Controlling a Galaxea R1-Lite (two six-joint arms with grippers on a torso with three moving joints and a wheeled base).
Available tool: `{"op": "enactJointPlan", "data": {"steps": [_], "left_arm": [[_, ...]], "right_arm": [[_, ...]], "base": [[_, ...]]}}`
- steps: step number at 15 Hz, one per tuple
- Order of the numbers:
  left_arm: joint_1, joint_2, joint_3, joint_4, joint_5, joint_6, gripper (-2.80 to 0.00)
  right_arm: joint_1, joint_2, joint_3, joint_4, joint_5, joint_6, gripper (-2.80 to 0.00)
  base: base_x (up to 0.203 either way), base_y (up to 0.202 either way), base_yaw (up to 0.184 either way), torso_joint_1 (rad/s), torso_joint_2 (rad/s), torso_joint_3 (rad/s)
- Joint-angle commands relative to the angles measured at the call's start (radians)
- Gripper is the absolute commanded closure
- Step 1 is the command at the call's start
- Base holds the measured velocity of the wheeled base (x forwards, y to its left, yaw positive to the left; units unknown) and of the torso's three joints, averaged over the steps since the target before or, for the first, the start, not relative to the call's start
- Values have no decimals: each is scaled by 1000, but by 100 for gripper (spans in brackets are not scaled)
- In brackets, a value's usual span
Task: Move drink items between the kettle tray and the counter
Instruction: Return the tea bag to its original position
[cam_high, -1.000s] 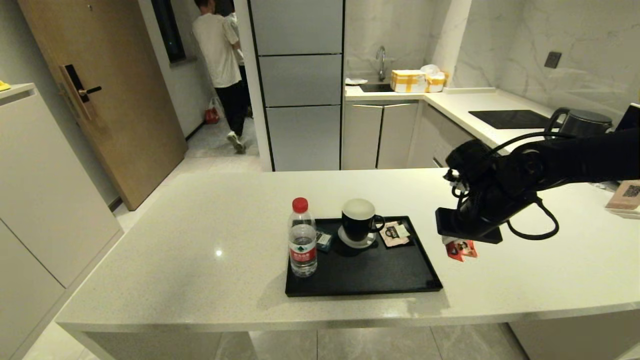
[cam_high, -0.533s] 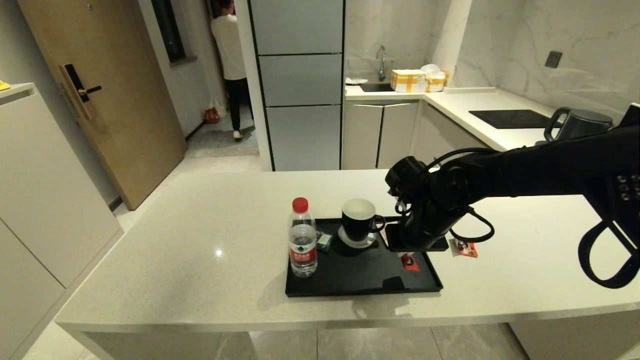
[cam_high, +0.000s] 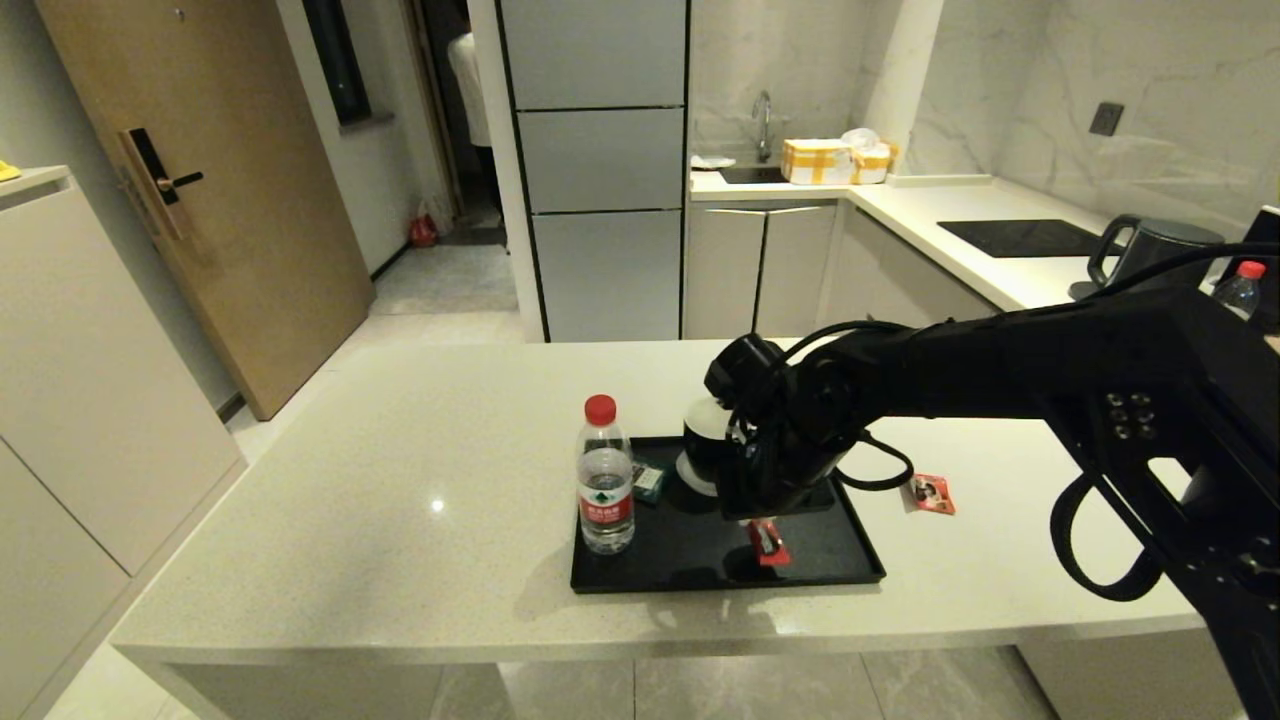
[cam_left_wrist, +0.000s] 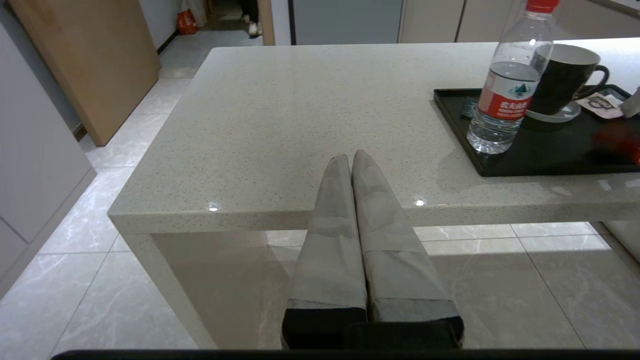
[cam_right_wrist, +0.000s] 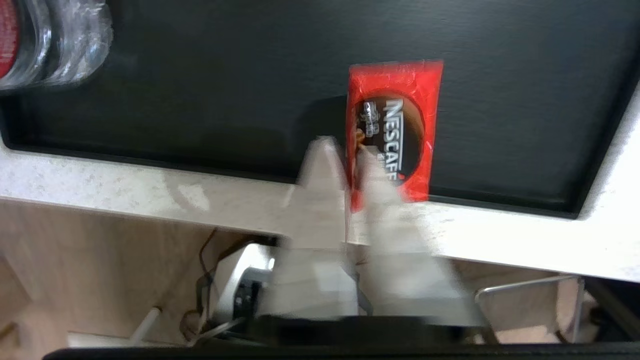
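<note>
Releasing one red sachet (cam_high: 767, 541) from between its fingers, the right gripper (cam_right_wrist: 356, 162) hangs over the kettle tray (cam_high: 850, 575) at lower centre of the head view. One water bottle (cam_high: 605, 476) stands at the tray's left end beside one black mug (cam_left_wrist: 564, 77); a second sachet (cam_high: 931, 493) lies on the counter (cam_high: 350, 480) right of the tray. Lower centre in its wrist view, the left gripper (cam_left_wrist: 352, 159) is clenched on nothing, off the counter's edge.
</note>
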Motion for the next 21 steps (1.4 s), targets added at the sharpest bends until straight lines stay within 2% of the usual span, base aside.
{"op": "enactJointPlan", "data": {"steps": [1,5,8,10,13,14,17,19,21], "left_arm": [[0,1,15,-1,0,0,0],[0,1,15,0,0,-2,0],[0,1,15,0,0,0,0],[0,1,15,0,0,0,0],[0,1,15,0,0,0,0],[0,1,15,0,0,0,0],[0,1,15,0,0,0,0],[0,1,15,-1,0,0,0],[1,1,15,-1,0,0,0]], "right_arm": [[2,27,-14,4,0,4,-280],[-3,4,-4,7,0,7,-280],[-42,-133,79,-2,8,29,-280],[-148,-246,182,-28,8,44,-280],[-333,-351,385,-136,10,64,-280],[-377,-380,461,-180,11,63,0],[-499,-434,624,-351,11,49,0],[-550,-394,623,-383,10,30,0],[-569,-330,545,-374,10,4,0]], "base": [[0,0,0,0,0,0],[0,0,0,0,0,0],[0,0,0,0,0,0],[0,0,0,0,0,0],[0,0,0,0,0,0],[0,0,0,0,0,0],[0,0,0,0,0,0],[0,0,0,0,0,0],[0,0,0,0,0,0]]}}
